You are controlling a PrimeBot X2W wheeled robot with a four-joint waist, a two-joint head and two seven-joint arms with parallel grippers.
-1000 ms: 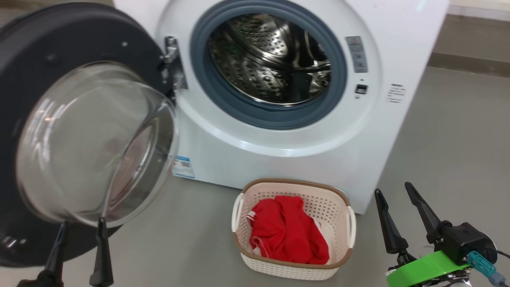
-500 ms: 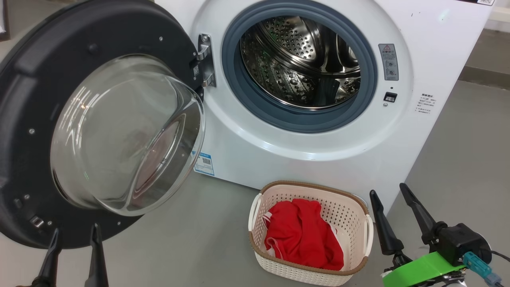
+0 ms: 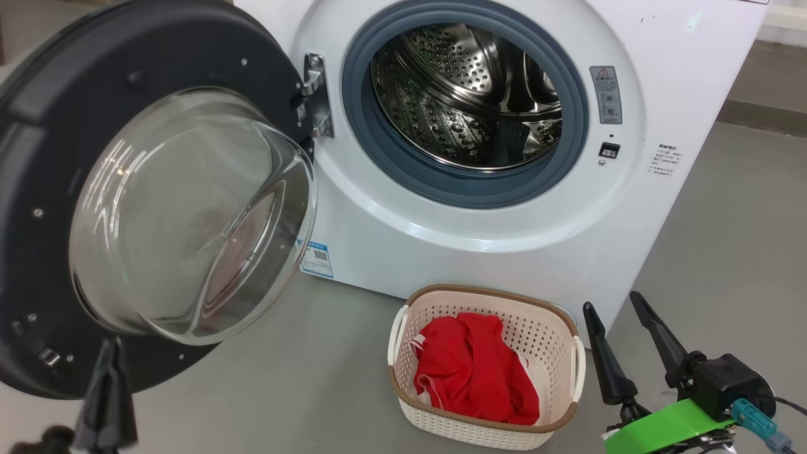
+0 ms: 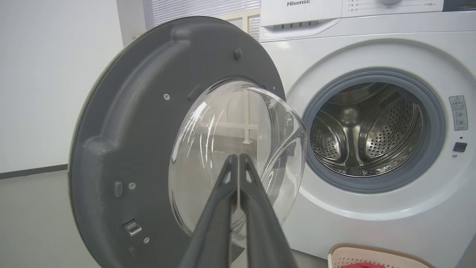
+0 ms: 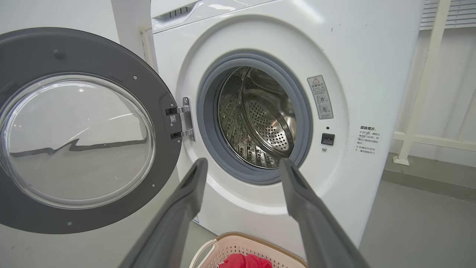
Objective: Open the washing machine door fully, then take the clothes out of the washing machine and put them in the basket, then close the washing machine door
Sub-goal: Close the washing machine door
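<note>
Left pincer [image 4: 238, 160]: fingers pressed together, nothing between — aimed at the glass of the washing machine door [image 4: 141, 123]; contact unclear. Right pincer [image 3: 610, 301]: spread wide, empty, just right of the basket [image 3: 485, 291]. Clothes [image 3: 473, 372] inside basket, on floor [image 3: 315, 378] before the washing machine [image 3: 441, 265]. Door swung far left — drum [image 3: 460, 94] mouth unobstructed. Control panel [image 4: 372, 7] in left wrist view.

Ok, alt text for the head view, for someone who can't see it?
The washing machine door stands swung open on the left of the washing machine, whose steel drum looks empty. On the floor in front, the basket holds the red clothes; the left end effector is shut, the right end effector open.
</note>
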